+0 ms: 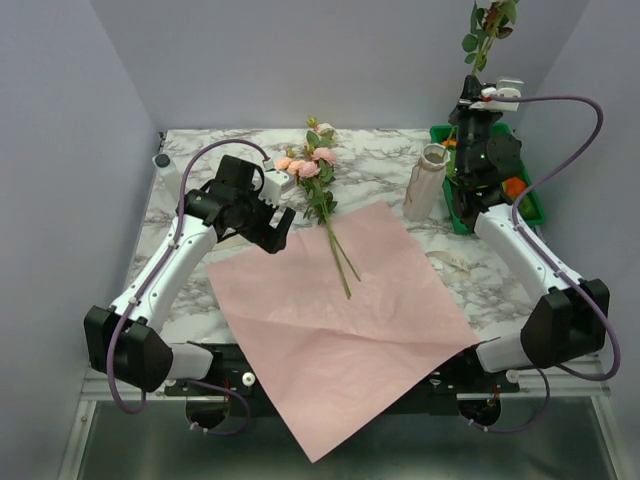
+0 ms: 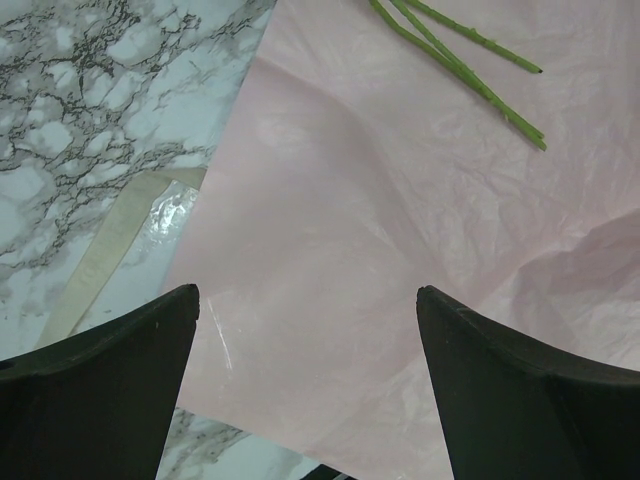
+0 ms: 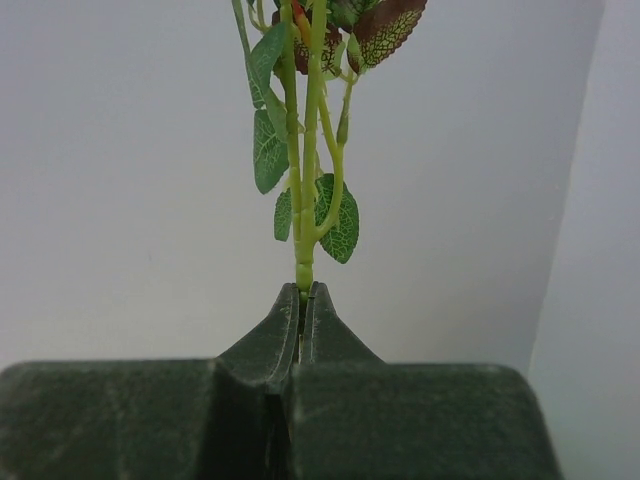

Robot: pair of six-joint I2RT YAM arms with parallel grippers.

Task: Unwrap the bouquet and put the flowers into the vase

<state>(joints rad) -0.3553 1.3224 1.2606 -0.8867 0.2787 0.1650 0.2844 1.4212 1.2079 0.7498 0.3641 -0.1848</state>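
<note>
Across a marble-patterned desk (image 1: 380,160), a large pink paper sheet (image 1: 340,340) lies spread flat like a diamond. Its near corner hangs past the desk's front edge, between the two arm bases.

Above the sheet's far-left edge hover the left fingers (image 1: 275,228), spread wide and holding nothing. The left wrist view looks down between them onto pink paper and marble.

At the far right, the right arm (image 1: 520,250) reaches up high. The right fingers (image 3: 303,300) are pressed together on a green rose stem (image 3: 305,200) that stands upright out of them, with veined leaves. The frame cuts off its top in the wrist view, and in the overhead view any bloom is hard to make out.

A tall whitish marbled vase (image 1: 428,180) stands upright just right of the sheet's far corner, below the raised stem and apart from it. Whether anything is inside cannot be told. Just to its right sits a green tray (image 1: 530,205), mostly hidden by the right arm; an orange item in it is too blocked to identify.

The other flowers (image 1: 310,165), pink and cream roses, lie on the marble beyond the sheet, with their thin stem ends resting on the paper.

A cream ribbon (image 2: 110,250) lies flat on the marble, touching the sheet's left edge. A small tube (image 1: 160,160) stands in the desk's far-left corner, too small to make out.
</note>
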